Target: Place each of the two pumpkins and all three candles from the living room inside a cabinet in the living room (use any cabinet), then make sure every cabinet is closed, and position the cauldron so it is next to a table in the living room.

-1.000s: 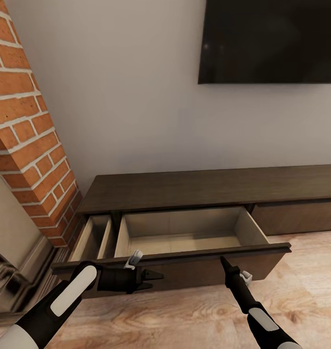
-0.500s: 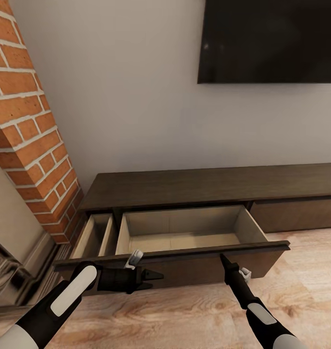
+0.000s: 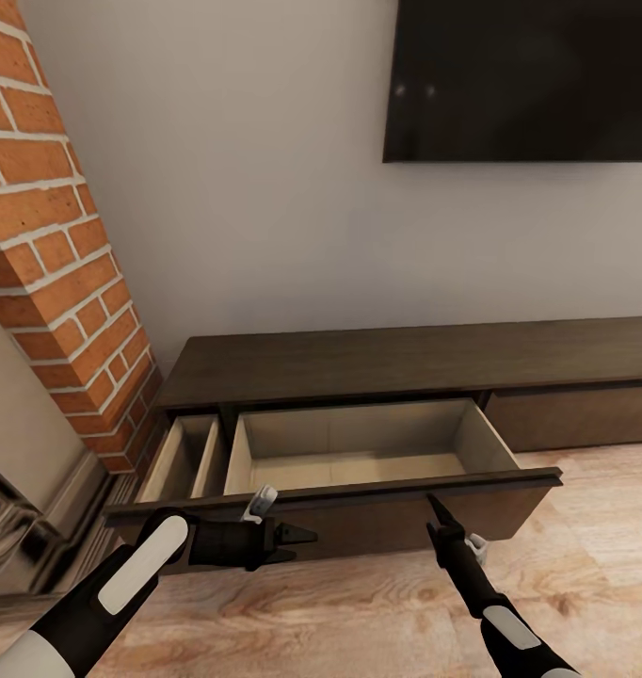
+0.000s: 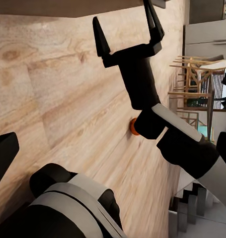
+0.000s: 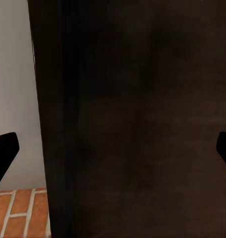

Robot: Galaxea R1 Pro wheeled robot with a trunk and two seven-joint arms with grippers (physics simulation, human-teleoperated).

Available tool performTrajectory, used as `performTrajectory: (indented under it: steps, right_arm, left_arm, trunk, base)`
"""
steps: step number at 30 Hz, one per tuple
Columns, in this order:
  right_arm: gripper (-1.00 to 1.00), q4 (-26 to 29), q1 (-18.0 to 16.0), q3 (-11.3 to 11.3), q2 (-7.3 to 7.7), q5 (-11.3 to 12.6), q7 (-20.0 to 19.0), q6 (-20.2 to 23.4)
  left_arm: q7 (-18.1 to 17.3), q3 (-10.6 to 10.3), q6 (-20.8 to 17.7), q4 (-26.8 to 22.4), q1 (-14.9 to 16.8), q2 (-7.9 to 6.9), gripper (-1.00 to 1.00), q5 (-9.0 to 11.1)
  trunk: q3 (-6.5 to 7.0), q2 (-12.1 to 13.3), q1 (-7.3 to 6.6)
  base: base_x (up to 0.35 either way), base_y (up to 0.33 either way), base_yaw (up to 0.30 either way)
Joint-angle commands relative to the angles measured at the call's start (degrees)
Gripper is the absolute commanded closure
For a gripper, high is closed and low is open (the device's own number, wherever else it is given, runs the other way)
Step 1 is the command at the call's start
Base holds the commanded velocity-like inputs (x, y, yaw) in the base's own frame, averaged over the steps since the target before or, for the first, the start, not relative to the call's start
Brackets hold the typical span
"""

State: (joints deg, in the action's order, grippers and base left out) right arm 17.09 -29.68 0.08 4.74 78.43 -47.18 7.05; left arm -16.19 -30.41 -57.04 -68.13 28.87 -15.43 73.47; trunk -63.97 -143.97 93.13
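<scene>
The dark-brown cabinet (image 3: 359, 363) stands against the wall with its wide drawer (image 3: 359, 466) pulled out, its tan inside bare. A narrower compartment (image 3: 184, 457) to the left is also open. My right gripper (image 3: 433, 505) points up at the drawer front (image 3: 377, 523), open; the left wrist view shows that gripper (image 4: 125, 27) with its two fingers spread. The drawer front (image 5: 142, 124) sits close ahead in the right wrist view. My left gripper (image 3: 302, 544) hovers open before the drawer front, pointing right. A small orange round thing (image 4: 133, 127), perhaps a pumpkin, peeks from behind my right arm on the floor.
A brick column (image 3: 57, 254) and a fireplace edge (image 3: 20, 537) close off the left. A black TV (image 3: 528, 80) hangs on the wall above the cabinet. Wooden chairs (image 4: 197, 74) stand far off across the wood floor (image 3: 359, 612).
My right gripper has slipped slightly down and back along the drawer front. The left arm and the drawer have stayed put.
</scene>
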Motion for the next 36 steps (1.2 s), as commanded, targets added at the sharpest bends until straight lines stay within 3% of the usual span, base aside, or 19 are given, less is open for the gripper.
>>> performTrajectory:
  steps: [1,16,22,36]
  right_arm:
    - [-1.0,0.0,0.0,0.0,0.01,0.6,-0.2,0.6]
    - [-1.0,0.0,0.0,0.0,0.03,0.5,-0.2,0.6]
    - [-1.0,0.0,0.0,0.0,0.09,0.6,-0.2,0.8]
    - [-1.0,0.0,0.0,0.0,0.62,0.5,0.1,1.2]
  left_arm:
    - [-0.5,-0.1,0.0,0.0,0.0,-0.04,-1.0,-0.4]
    - [-0.5,-0.1,0.0,0.0,0.0,-0.04,-1.0,-0.4]
    - [-0.5,0.0,0.0,0.1,0.0,-0.04,-1.0,-0.5]
    - [-0.3,0.0,0.0,0.3,0.0,0.53,-1.0,-0.4]
  trunk:
    - [-0.05,0.0,-0.01]
    - [-0.05,0.0,-0.01]
    - [-0.05,0.0,-0.01]
    - [3.05,0.2,-0.37]
  base:
    - [-0.017,0.0,0.0]
    - [-0.223,0.0,0.0]
    - [-0.048,0.0,0.0]
    - [-0.015,0.0,0.0]
